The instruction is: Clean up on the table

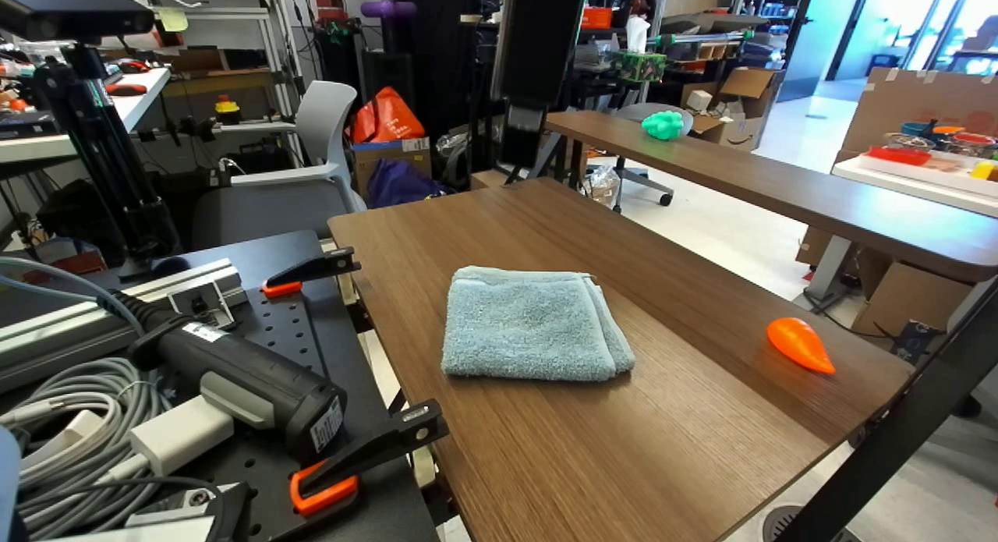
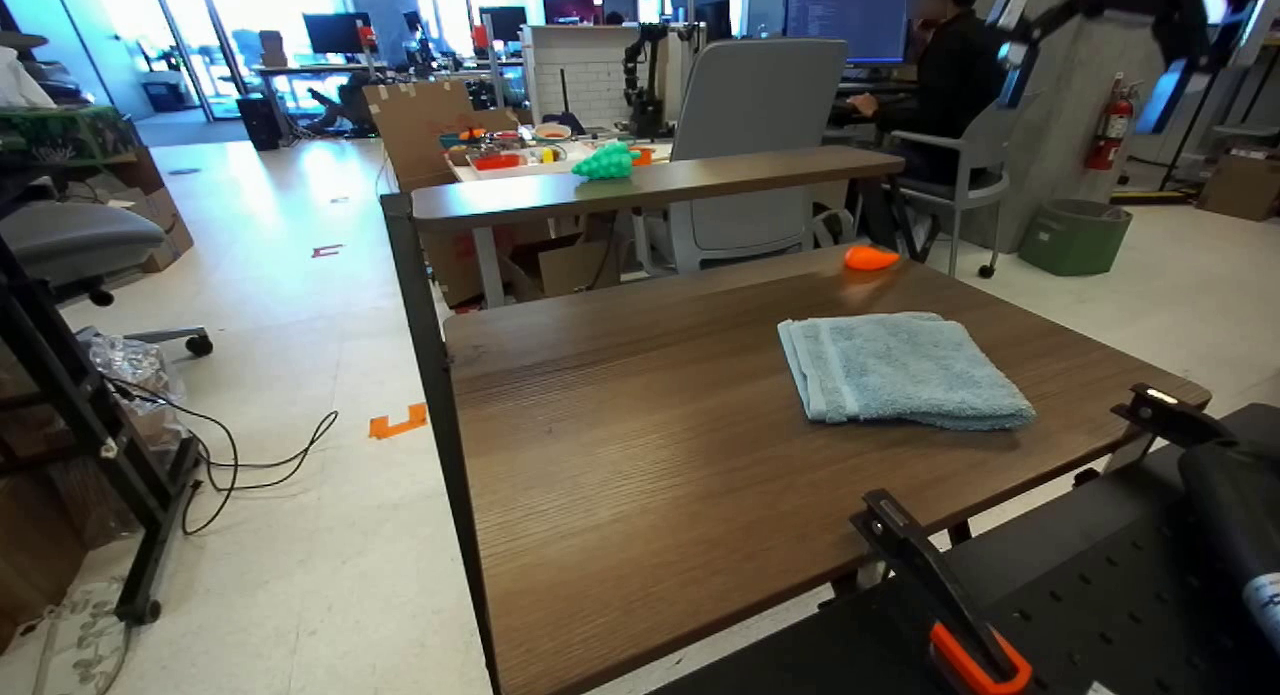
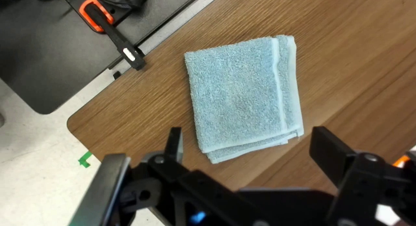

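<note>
The dark brown table (image 1: pixel 686 448) shows in both exterior views (image 2: pixel 600 455) and the wrist view (image 3: pixel 156 105). A folded light blue towel (image 1: pixel 530 324) lies flat on it, also in an exterior view (image 2: pixel 900 370) and the wrist view (image 3: pixel 240 92). A bright orange teardrop-shaped object (image 1: pixel 799 345) lies by the table's long edge, also in an exterior view (image 2: pixel 870 259). My gripper (image 3: pixel 247 138) is open and empty above the table, its fingers spread less wide than the towel's near edge. It shows at top right in an exterior view (image 2: pixel 1088 87).
A black workbench (image 2: pixel 1080 595) runs along the table, with orange-black clamps (image 1: pixel 374 456) reaching over its edge, cables and a handheld scanner (image 1: pixel 242 378). A longer brown table (image 1: pixel 741 175) bearing a green bumpy object (image 1: pixel 663 125) stands along the opposite side.
</note>
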{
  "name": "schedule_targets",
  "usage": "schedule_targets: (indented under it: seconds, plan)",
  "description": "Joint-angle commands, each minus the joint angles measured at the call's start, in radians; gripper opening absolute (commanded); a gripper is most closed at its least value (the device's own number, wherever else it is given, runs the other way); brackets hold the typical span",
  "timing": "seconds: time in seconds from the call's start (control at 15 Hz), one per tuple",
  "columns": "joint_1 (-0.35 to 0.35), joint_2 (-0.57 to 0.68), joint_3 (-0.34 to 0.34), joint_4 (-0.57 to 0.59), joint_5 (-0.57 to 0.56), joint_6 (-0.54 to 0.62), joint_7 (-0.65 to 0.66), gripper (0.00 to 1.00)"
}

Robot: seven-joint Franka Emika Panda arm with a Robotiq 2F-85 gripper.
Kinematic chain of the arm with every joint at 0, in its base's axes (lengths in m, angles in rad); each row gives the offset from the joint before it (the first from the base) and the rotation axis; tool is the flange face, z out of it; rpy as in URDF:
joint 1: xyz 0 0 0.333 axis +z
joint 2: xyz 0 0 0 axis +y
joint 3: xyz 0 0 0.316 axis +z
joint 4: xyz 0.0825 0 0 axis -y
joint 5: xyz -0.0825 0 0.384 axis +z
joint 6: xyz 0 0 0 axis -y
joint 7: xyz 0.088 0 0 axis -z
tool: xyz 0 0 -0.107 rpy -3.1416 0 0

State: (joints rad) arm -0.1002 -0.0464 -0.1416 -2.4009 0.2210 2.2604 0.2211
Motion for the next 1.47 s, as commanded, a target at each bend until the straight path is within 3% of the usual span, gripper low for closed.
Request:
schedule_targets:
  seconds: [0.0,0.2,0.27,0.53,0.8,1.13,1.4]
  plan:
    - [0.004,0.148,0.025,0.002,-0.011,0.120,0.080,1.00]
    - [0.013,0.216,0.016,0.014,-0.074,0.150,0.141,1.00]
    - [0.004,0.192,0.023,-0.005,-0.023,0.136,0.087,1.00]
    - [0.007,0.224,0.019,0.011,-0.056,0.140,0.119,1.00]
    - [0.029,0.298,0.042,0.021,0.029,0.321,0.209,1.00]
    - [0.094,0.517,0.072,0.041,0.086,0.687,0.290,1.00]
    - [0.143,0.696,0.068,0.102,0.103,0.742,0.345,1.00]
